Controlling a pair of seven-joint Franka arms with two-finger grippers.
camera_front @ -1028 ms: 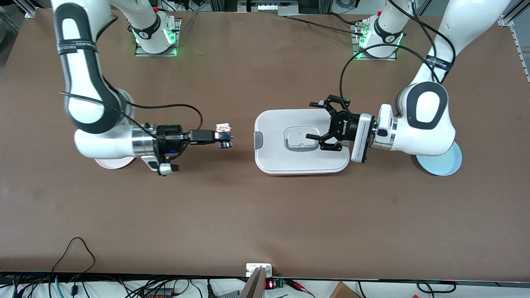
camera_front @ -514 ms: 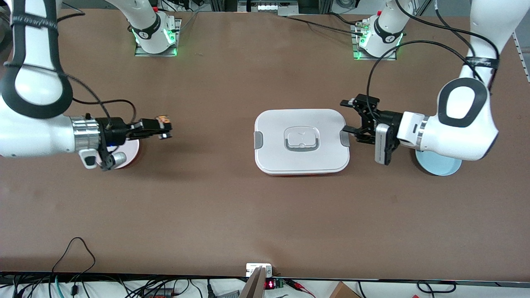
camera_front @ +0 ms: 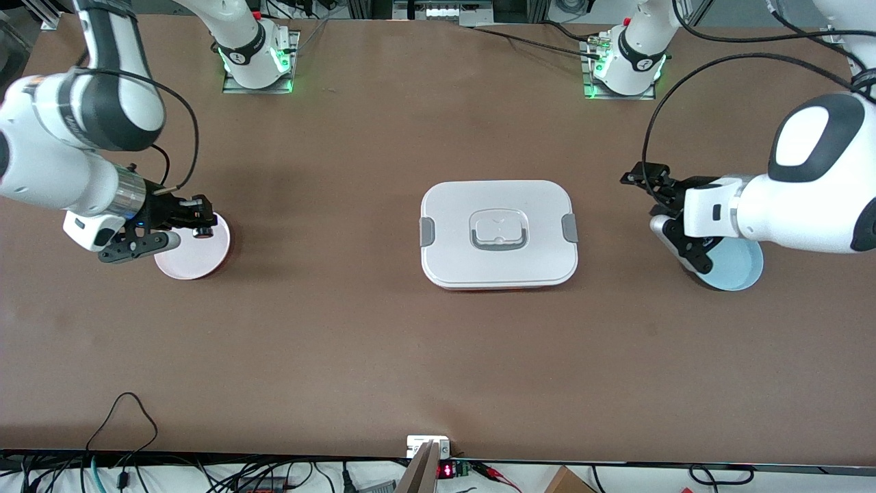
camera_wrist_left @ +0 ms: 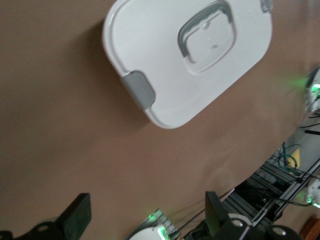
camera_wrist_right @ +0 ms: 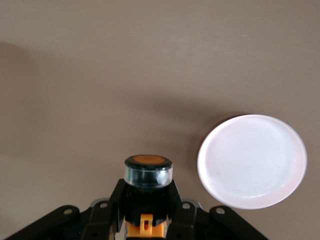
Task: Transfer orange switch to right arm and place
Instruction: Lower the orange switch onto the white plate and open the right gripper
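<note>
Switch (camera_wrist_right: pixel 147 192), orange-capped, sits clenched between the right gripper's (camera_front: pixel 200 220) black jaws, cap pointing away from the wrist. That gripper hangs over the edge of a pink plate (camera_front: pixel 185 263) at the right arm's end of the table, at nine o'clock from the white lidded container (camera_front: pixel 497 234) in the table's middle. In the right wrist view the plate (camera_wrist_right: pixel 251 161) lies at about three o'clock from the switch. The left gripper (camera_front: pixel 662 209) is released, its fingers (camera_wrist_left: pixel 77 216) spread wide with nothing between them, over the rim of a light blue plate (camera_front: pixel 739 270) at three o'clock from the container.
</note>
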